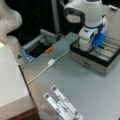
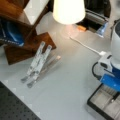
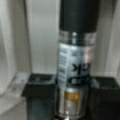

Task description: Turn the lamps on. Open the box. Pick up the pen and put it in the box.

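The box (image 1: 85, 60) stands open at a front view's right, its grey grooved inside (image 1: 110, 51) showing; its corner (image 2: 93, 103) also shows in a front view. My gripper (image 1: 88, 49) hangs low inside it. In the wrist view my gripper (image 3: 73, 86) is shut on the pen (image 3: 75, 50), black above and silvery with a printed label below, with black fingers (image 3: 40, 86) pressed on either side over the pale grooves. A thin dark pen end (image 1: 102, 46) sticks out beside the blue wrist part. One lamp (image 2: 68, 10) glows.
A white cable with a switch (image 1: 51, 62) runs across the grey table. Flat white perforated strips (image 1: 62, 105) lie near the front edge. A dark bin with an orange item (image 1: 48, 50) sits behind. A wooden shelf (image 2: 22, 37) stands by the strips.
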You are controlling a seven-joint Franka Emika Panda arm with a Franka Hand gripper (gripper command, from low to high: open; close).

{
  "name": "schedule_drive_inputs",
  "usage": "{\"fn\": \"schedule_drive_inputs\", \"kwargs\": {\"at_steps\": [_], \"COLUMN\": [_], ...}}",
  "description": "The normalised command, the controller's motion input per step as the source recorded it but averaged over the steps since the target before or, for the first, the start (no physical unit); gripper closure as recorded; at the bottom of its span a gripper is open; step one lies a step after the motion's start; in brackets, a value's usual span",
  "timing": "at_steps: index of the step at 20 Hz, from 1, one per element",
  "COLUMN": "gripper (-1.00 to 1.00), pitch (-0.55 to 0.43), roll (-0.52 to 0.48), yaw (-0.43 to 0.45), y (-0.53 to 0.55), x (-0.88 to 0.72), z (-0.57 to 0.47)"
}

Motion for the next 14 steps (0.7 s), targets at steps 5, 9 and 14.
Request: {"fn": "schedule_drive_inputs", "kwargs": {"at_steps": [5,9,14], "gripper": [1.0,-1.0,-1.0], "pitch": [0.003,0.038,0.029], "roll": [-0.072,-0.161,-0.198], "yaw": [-0.004,0.025,0.027], "y": [0.14,0.14,0.11], "x": [0.12,0.13,0.14], "z": [-0.02,-0.02,0.0]}}
